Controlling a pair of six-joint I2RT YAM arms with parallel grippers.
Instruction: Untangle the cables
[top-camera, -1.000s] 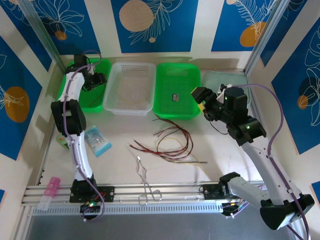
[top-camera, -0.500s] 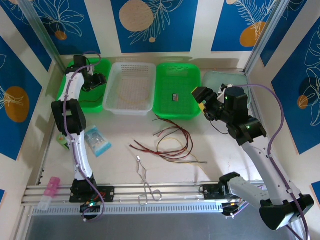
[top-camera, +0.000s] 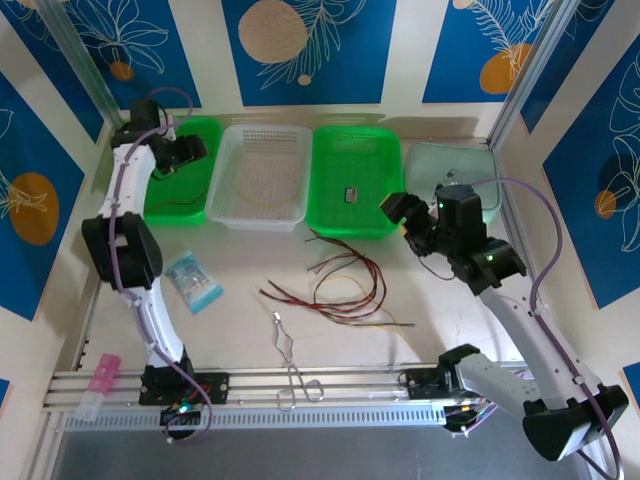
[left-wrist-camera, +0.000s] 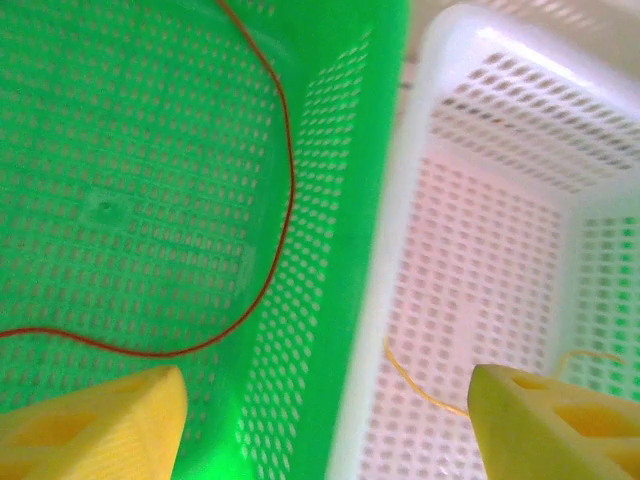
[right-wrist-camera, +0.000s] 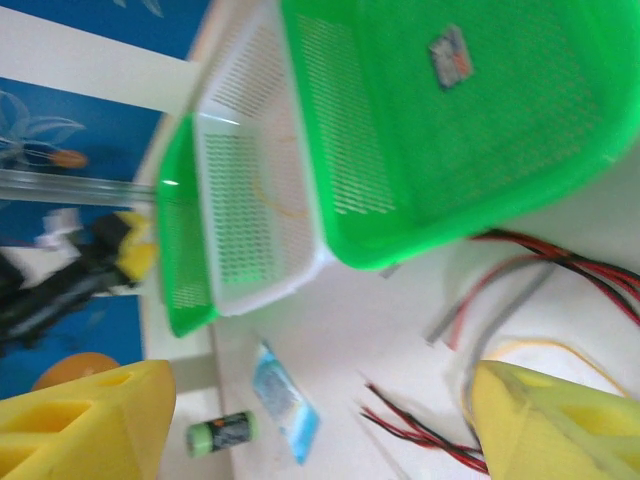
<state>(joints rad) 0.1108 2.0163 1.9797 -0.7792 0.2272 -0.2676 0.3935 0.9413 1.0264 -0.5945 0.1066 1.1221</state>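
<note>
A loose tangle of thin red, black and yellow cables (top-camera: 342, 285) lies on the table's middle; its red-black strands (right-wrist-camera: 440, 440) show in the right wrist view. One red cable (left-wrist-camera: 285, 200) lies curved in the left green basket (top-camera: 160, 200). A thin yellow cable (left-wrist-camera: 420, 385) lies in the white basket (left-wrist-camera: 480, 250). My left gripper (top-camera: 190, 150) hangs open above the wall between these two baskets, its jaws (left-wrist-camera: 325, 425) wide with nothing between them. My right gripper (top-camera: 403, 217) is open and holds nothing, hovering right of the tangle, its jaws (right-wrist-camera: 320, 425) wide.
The right green basket (top-camera: 340, 160) holds a small dark tag (top-camera: 352, 195). Silver forceps (top-camera: 290, 360) lie near the front rail. A blue packet (top-camera: 195, 282), a green cylinder (right-wrist-camera: 222, 433) and a pink piece (top-camera: 100, 375) lie at the left. A clear tray (top-camera: 450, 160) stands back right.
My left arm has swung up and left over the left green basket, and its jaws have widened. My right gripper has dropped a little towards the table.
</note>
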